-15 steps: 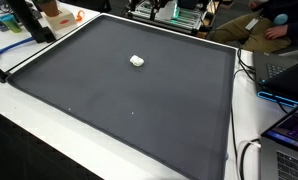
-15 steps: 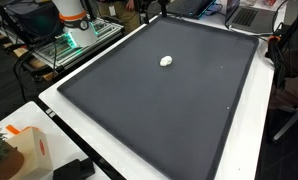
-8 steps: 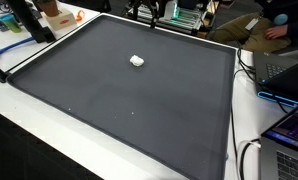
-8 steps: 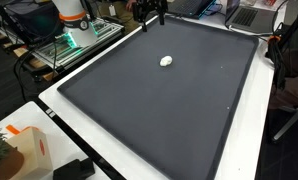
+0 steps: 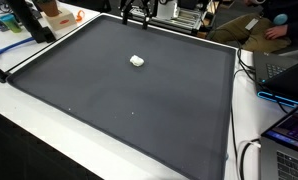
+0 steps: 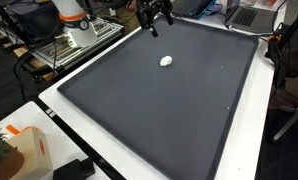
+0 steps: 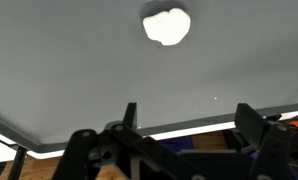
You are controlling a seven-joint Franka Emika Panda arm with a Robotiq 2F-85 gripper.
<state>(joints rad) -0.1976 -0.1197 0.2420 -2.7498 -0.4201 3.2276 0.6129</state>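
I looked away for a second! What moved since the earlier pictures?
The gripper has swung in over the far edge of the dark mat, toward the white lump, jaws open and empty. Nothing was grabbed or dropped. The white lump and dark mat stayed put.

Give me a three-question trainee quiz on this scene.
1. True or false: the hand holds the lump.
2. Pick one: the lump lies on A) the mat, B) a plate, C) the floor.
3. Fill in: the hand's jaws stand ____ (open or shut).
Key: 1 false; 2 A; 3 open.
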